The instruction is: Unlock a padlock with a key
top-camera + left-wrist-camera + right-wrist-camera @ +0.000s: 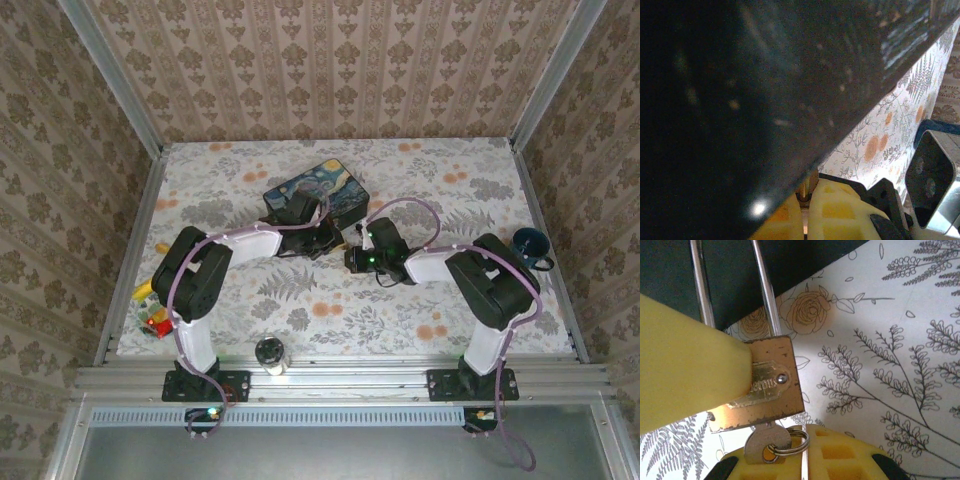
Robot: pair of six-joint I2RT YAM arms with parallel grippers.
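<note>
The left gripper point(805, 220) is closed on the small brass-coloured padlock point(782, 400). In the right wrist view, one of its yellow fingers point(685, 370) is pressed over the left half of the lock body. The thin silvery shackle point(767, 295) runs up from beside that finger across the edge of the dark-blue tin box point(335, 185).

The slim pale-metal key point(762, 445) appears seated in the underside of the padlock. Its bow lies just above the right gripper point(805, 465), and a silvery split ring point(790, 450) is threaded through it. The right fingers are drawn together to a thin seam; whether the ring is pinched cannot be told.

The step in hand is judged to be the turn. The bow, not the ring, should be gripped. Rotation should be applied about the key's axis while the body is clamped against twisting above the floral-patterned surface point(900, 340).
</note>
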